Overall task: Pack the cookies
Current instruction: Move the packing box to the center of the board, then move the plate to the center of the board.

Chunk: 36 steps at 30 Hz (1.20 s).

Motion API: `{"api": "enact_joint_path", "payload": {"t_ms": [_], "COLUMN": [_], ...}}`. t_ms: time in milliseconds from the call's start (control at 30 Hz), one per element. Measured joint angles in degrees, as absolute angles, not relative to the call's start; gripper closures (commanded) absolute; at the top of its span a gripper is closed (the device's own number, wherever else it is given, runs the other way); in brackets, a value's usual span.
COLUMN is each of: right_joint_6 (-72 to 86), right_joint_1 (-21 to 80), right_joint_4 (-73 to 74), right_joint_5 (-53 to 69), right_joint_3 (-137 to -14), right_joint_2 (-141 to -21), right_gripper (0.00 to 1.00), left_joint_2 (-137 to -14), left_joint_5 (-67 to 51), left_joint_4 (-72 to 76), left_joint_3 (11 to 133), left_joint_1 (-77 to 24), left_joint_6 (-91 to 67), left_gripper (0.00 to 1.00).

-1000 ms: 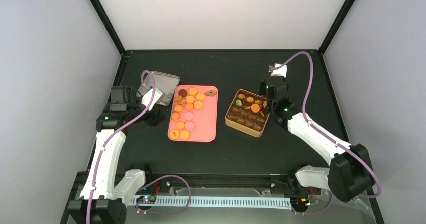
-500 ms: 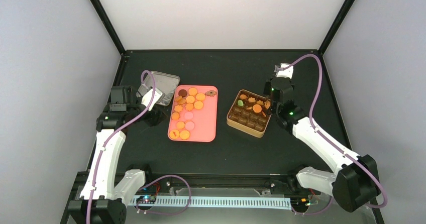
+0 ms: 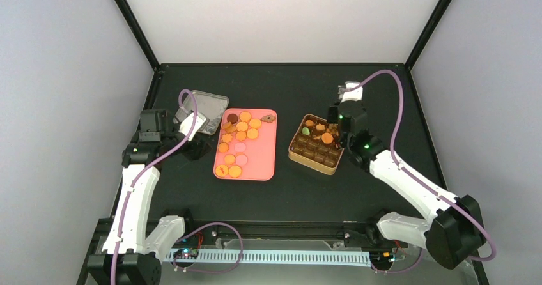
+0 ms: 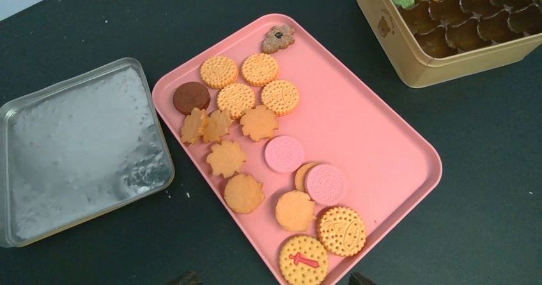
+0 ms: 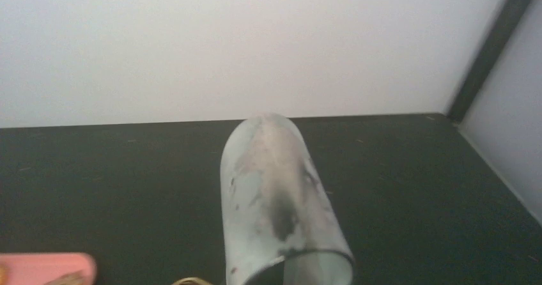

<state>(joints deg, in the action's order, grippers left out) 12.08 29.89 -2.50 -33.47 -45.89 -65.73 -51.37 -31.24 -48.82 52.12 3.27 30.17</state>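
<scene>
cookies on pink tray | our left gripper left of tray, jaws apart | right gripper right of tray, opening we cannot tell

Right fingers blurry, tips off-frame

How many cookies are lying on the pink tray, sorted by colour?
Orange cookies: 13 (one partly under a pink one)
Pink cookies: 2
Dark brown cookie: 1
Speckled brown cookie: 1
Total on the tray: 17
</scene>
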Motion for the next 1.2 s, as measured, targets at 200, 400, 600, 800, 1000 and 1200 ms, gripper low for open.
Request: {"api": "enact_joint_path", "payload": {"t_ms": [200, 400, 600, 800, 1000, 1200], "right_joint_6": [10.09, 9.39, 10.04, 10.83, 11.44, 12.43], "right_joint_1": [40.99, 47.40, 49.45, 50.89, 51.88, 52.05], "right_joint_4": [-4.89, -10.02, -13.89, -14.63, -15.57, -16.40], "right_joint_5": [-30.13, -23.64, -18.20, -14.90, -13.91, -13.39], "right_joint_3": [-50.26, -55.02, -58.02, -59.24, -59.37, -59.29], "right_joint_2": [-67.51, -72.58, -81.58, -86.72, -87.26, -87.26], "right_gripper": [0.75, 0.75, 0.74, 0.75, 0.74, 0.72], "left_joint_2": [-52.01, -59.55, -74.48, -84.03, -88.97, -94.26], "left_joint_5": [-31.18, -30.87, -32.42, -32.80, -32.75, -31.18], "left_joint_4": [-48.40, -44.53, -40.14, -37.41, -35.51, -34.39], "left_joint_3": [50.89, 47.99, 48.53, 49.39, 50.98, 51.33], "left_joint_1": [4.69, 5.58, 5.61, 5.52, 5.37, 4.43], "left_joint_6": [30.89, 30.65, 28.01, 26.33, 25.65, 25.80], "left_gripper": [0.38, 0.44, 0.53, 0.61, 0.71, 0.78]}}
